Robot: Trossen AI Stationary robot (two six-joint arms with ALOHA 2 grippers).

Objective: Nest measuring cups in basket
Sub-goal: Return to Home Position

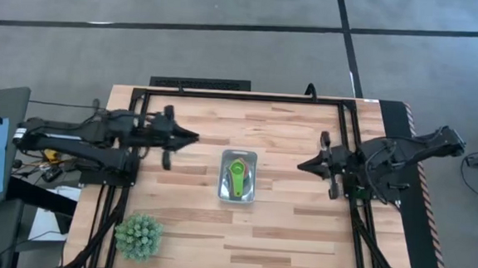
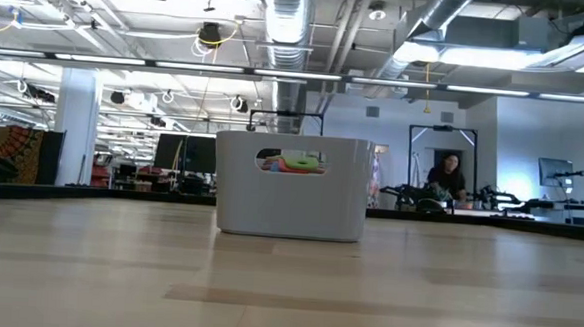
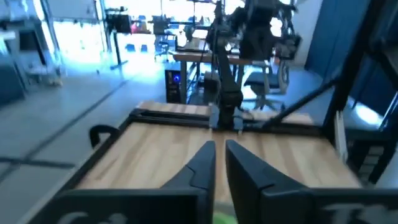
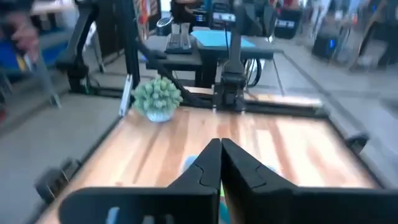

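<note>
The pale grey basket stands on the wooden table's middle. Measuring cups lie inside it, a green one on top with its handle toward the near edge. The low view shows the basket side-on, with green and orange cups visible through its handle slot. My left gripper hangs shut above the table, left of the basket and pointing level at it. My right gripper hangs shut to the basket's right, also pointing level toward it. Neither holds anything.
A spiky green plant ball sits at the table's near left corner. A black frame runs along the table's far edge and down both sides. Bare wood lies around the basket.
</note>
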